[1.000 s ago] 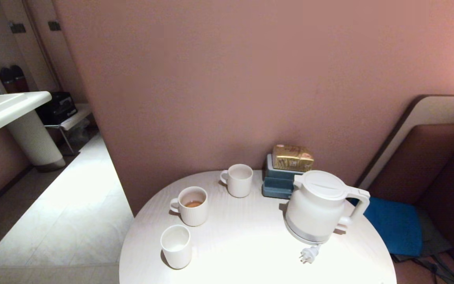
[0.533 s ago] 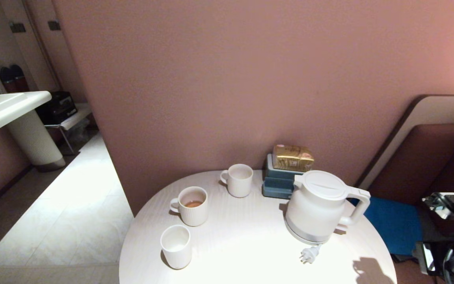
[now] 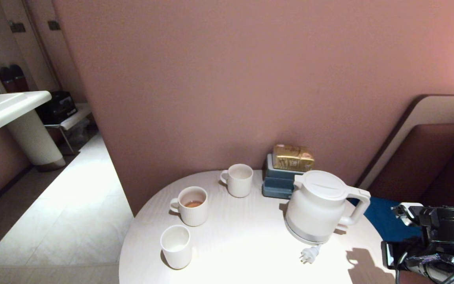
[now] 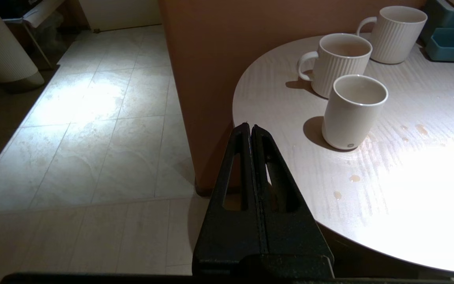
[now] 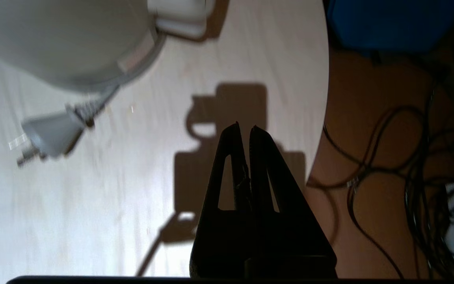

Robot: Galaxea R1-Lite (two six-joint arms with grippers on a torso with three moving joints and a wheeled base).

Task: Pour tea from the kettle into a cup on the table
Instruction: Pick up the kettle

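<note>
The white kettle stands on its base at the right of the round white table, handle turned to the right; its lower body shows in the right wrist view. The small plain cup stands upright near the front left edge. Reddish-brown tea lies low in a ribbed mug. My right arm is just off the table's right edge, right of the kettle's handle; its gripper is shut and empty above the rim. My left gripper is shut and empty, off the table's left edge.
Two ribbed mugs stand behind the cup. Stacked blue boxes with a gold packet sit against the wall. The kettle's plug lies loose on the table. A blue cushion and floor cables are at the right.
My right arm has come down into the head view at the lower right and moved left toward the table's edge; its shadow now falls on the tabletop. Nothing else moved.
</note>
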